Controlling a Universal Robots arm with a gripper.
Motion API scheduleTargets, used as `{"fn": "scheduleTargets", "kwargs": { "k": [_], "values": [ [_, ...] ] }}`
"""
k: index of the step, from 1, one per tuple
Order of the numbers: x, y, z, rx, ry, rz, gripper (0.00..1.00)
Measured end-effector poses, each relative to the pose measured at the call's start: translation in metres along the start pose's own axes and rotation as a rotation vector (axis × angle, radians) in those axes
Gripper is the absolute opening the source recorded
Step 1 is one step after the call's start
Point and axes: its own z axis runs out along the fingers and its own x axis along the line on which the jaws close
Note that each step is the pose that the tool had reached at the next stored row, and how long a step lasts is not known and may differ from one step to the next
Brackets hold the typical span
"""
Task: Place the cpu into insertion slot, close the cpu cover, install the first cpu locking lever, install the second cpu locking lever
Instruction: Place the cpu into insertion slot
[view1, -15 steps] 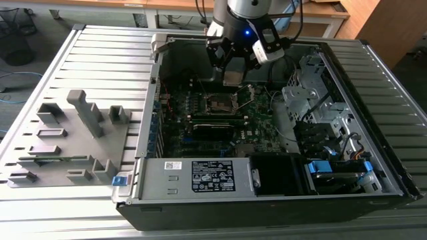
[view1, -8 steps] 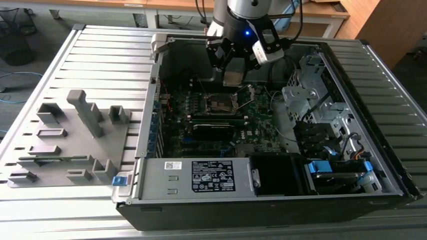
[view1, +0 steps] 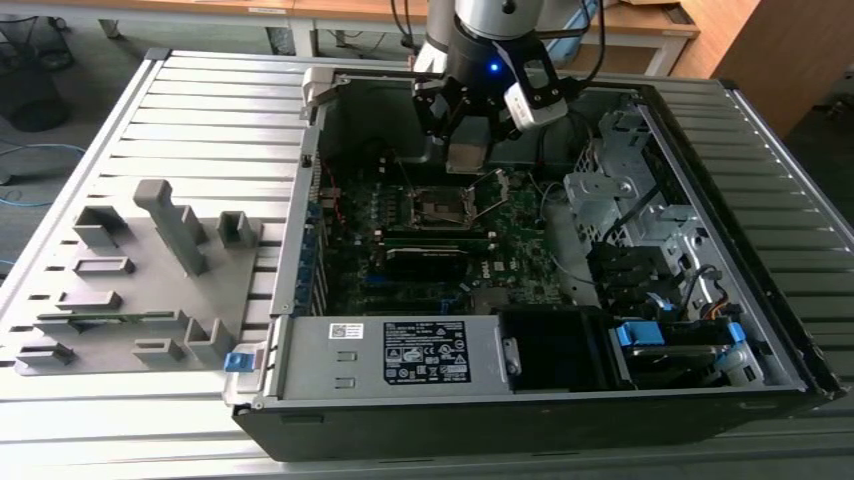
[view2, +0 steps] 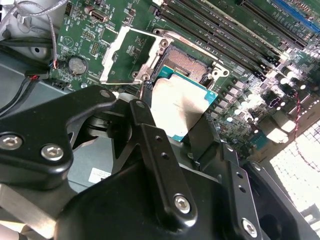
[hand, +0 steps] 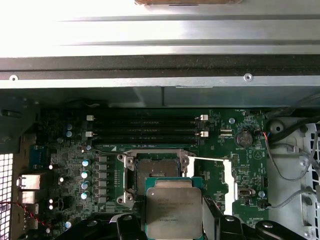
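My gripper (view1: 470, 150) hangs inside the open computer case and is shut on the cpu (view1: 467, 157), a flat square chip with a dull silver top. In both wrist views the cpu (view2: 182, 107) (hand: 174, 210) sits between the black fingers (view2: 145, 122), raised above the board and just short of the insertion slot (view2: 192, 67) (hand: 157, 167). The insertion slot (view1: 441, 205) is a square black socket with a silvery rim, and nothing lies in it. The cpu cover (view2: 131, 55), a thin silvery frame, is swung open beside the socket and appears edge-on in the first wrist view (hand: 228, 180).
Long black memory slots (hand: 145, 131) run beside the socket. A white-labelled power supply box (view1: 400, 352) fills the case's near side, and a metal drive cage (view1: 627, 195) with cables stands at the exterior view's right. A grey fixture tray (view1: 127, 280) lies outside the case.
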Motion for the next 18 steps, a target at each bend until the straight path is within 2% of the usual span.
{"fn": "scheduleTargets", "kwargs": {
  "k": [18],
  "values": [
    [0.0001, -0.0003, 0.0037, 0.0, 0.0, 0.0, 0.54]
  ]
}}
